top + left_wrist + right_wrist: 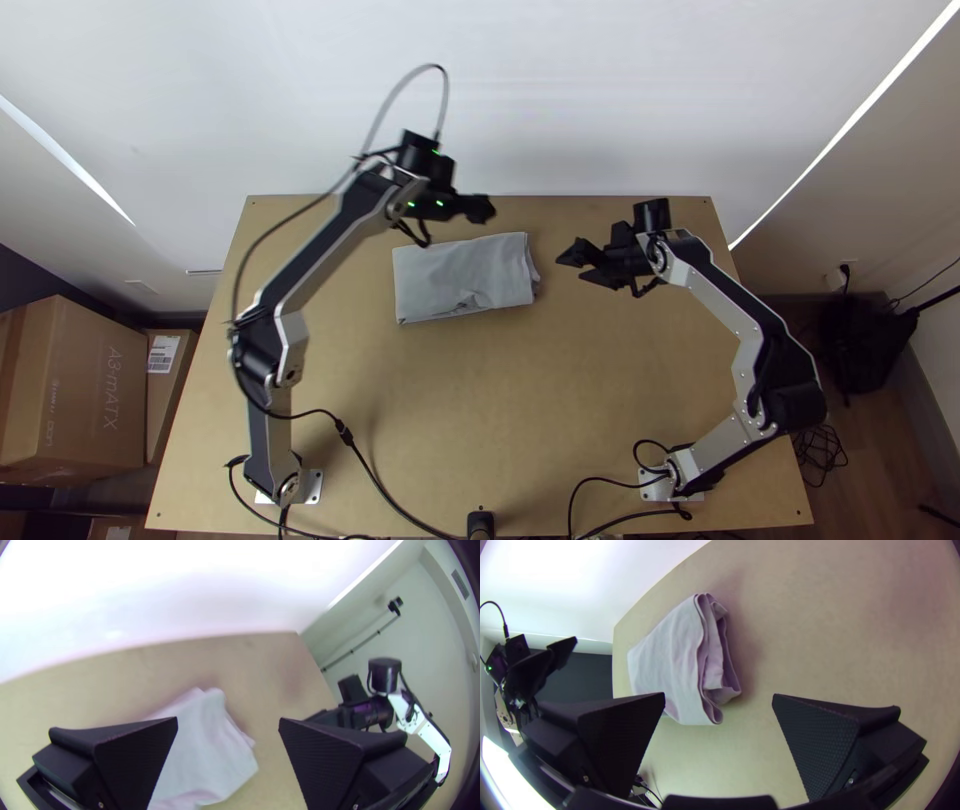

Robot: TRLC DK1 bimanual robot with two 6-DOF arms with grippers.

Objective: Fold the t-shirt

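White wall [580, 90]: rises behind the far edge of your light wooden table [470, 400]
Cardboard boxes [85, 385]: stand beyond the table's left side
Grey t-shirt [460, 272]: lies in front of you on the far half of the table, folded into a compact, roughly rectangular bundle, its loose layered end facing your right gripper [571, 268]
Left gripper [485, 208]: you have it raised near the bundle's far edge
Left fingers [125, 755]: spread wide, pinching nothing; in the left wrist view you see the layered end through the gap, with more cloth hidden behind one finger
Right gripper: you have it off the layered end, apart from the cloth
Right fingers [615, 740]: also spread wide and holding nothing; in the right wrist view the bundle lies beyond the tips, one of which covers a little of it
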